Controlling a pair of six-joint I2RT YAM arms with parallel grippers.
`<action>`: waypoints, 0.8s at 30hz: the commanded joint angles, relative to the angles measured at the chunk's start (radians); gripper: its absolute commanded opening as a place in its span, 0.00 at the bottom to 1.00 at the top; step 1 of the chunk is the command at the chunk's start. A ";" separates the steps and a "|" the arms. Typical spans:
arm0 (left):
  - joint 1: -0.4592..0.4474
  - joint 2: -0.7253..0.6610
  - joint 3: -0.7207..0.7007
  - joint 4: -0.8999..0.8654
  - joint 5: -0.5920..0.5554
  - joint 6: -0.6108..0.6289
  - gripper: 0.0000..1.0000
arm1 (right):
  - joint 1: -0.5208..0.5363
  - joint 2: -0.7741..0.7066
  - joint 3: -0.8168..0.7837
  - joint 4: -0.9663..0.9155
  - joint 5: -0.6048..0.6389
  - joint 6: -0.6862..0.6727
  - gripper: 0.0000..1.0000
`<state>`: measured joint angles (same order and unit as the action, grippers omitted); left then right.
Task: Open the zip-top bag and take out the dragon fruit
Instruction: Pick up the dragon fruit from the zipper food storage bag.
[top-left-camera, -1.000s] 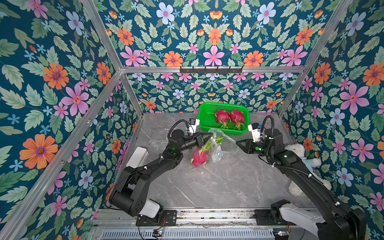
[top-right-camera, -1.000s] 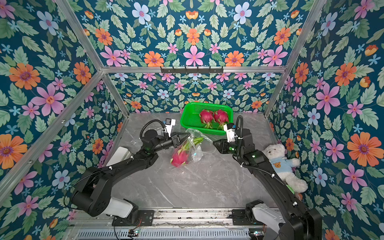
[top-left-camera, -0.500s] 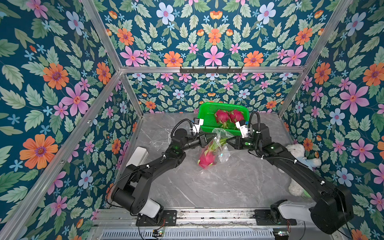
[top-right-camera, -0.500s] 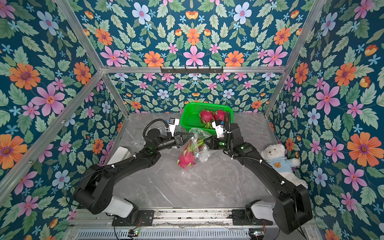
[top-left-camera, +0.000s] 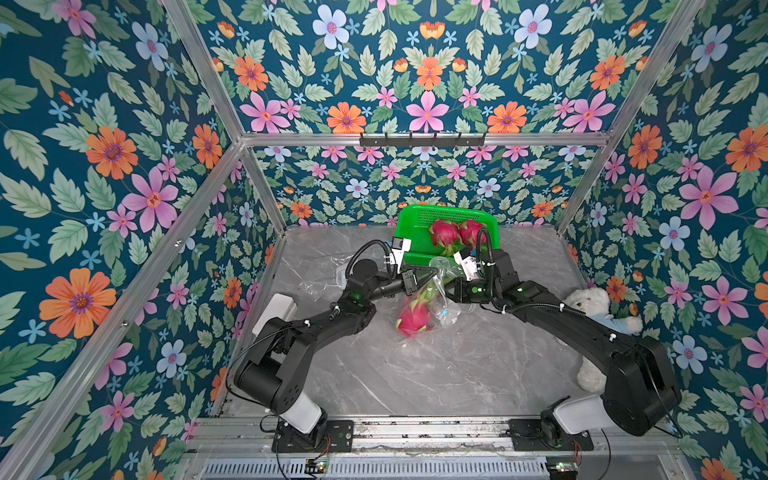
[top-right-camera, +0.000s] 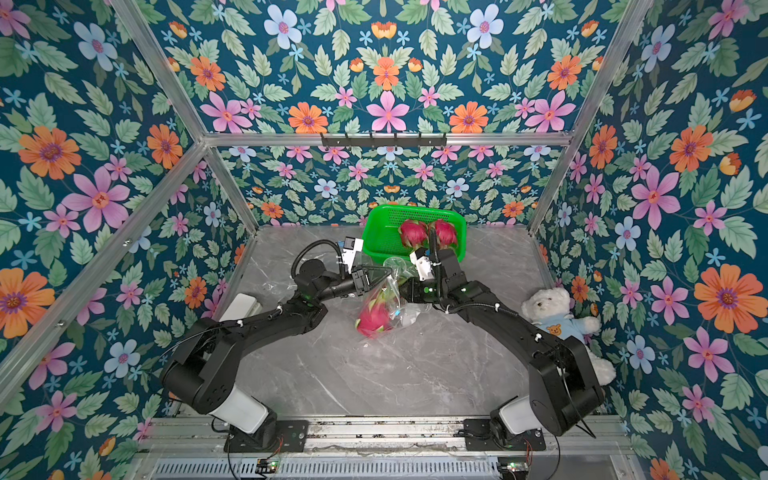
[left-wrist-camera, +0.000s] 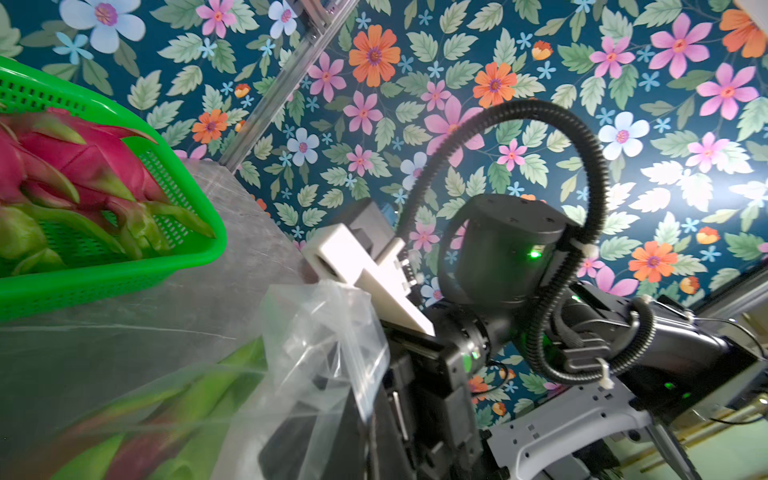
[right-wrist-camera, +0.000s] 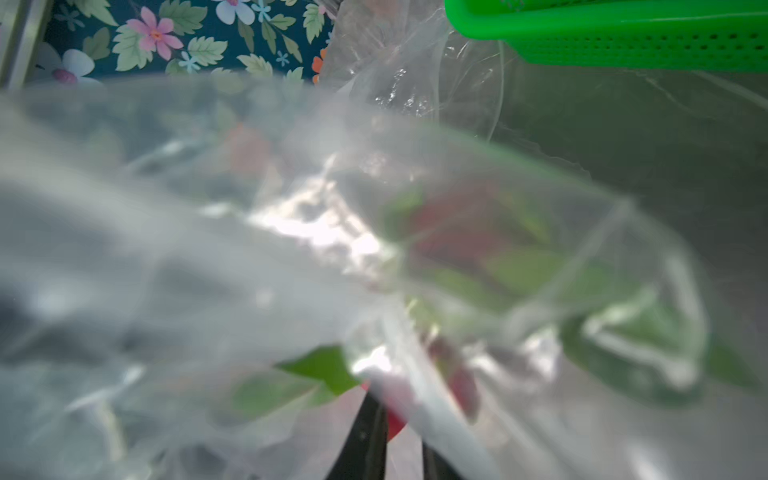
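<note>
Enclosure walls (top-left-camera: 124, 166) are papered in a dark teal floral print and framed with aluminium rails. The floor of the cell is a grey marble-patterned surface (top-left-camera: 436, 374). Two black jointed arms are mounted at the front rail: the left arm (top-left-camera: 316, 328) and the right arm (top-left-camera: 582, 328) lean inward and meet near the middle of the surface. A white plush teddy bear (top-left-camera: 590, 299) in a light blue shirt sits against the right wall, beside the right arm. A bright green perforated plastic basket (top-left-camera: 419, 220) stands at the back wall and contains two magenta-skinned dragon fruits (top-left-camera: 444, 234) with green-tipped scales, side by side. A white rectangular box (top-left-camera: 276, 307) lies by the left wall. A transparent zip-top bag (top-left-camera: 449, 311) hangs between the two arms, in front of the basket. Inside it is one magenta, green-scaled dragon fruit (top-left-camera: 411, 320), blurred, with its scales towards the bag mouth and its rounded end low. Contact with the surface cannot be confirmed. A crumpled piece of clear plastic film (top-left-camera: 328, 276) lies on the surface behind the left arm. The left end effector (top-left-camera: 430, 274) is closed, pinching the bag's upper edge. The right end effector (top-left-camera: 449, 287) is at the bag's opposite side with plastic draped over it. In the right wrist view its dark fingers (right-wrist-camera: 361, 436) show only through blurred film, so whether they grip cannot be told.
</note>
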<state>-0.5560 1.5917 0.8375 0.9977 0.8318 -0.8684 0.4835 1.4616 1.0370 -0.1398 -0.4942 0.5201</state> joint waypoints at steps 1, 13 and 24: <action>-0.002 -0.007 0.007 0.155 0.048 -0.082 0.00 | 0.003 0.025 0.014 0.040 -0.029 0.050 0.21; 0.108 -0.060 -0.134 0.053 -0.011 -0.002 0.43 | 0.010 0.059 -0.057 0.124 -0.176 0.133 0.61; 0.126 -0.052 -0.360 -0.026 -0.065 0.042 0.15 | 0.015 0.056 -0.123 0.126 -0.216 0.181 0.72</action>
<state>-0.4179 1.5307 0.5018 0.9470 0.7792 -0.8276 0.4927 1.5219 0.9272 -0.0292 -0.6811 0.6704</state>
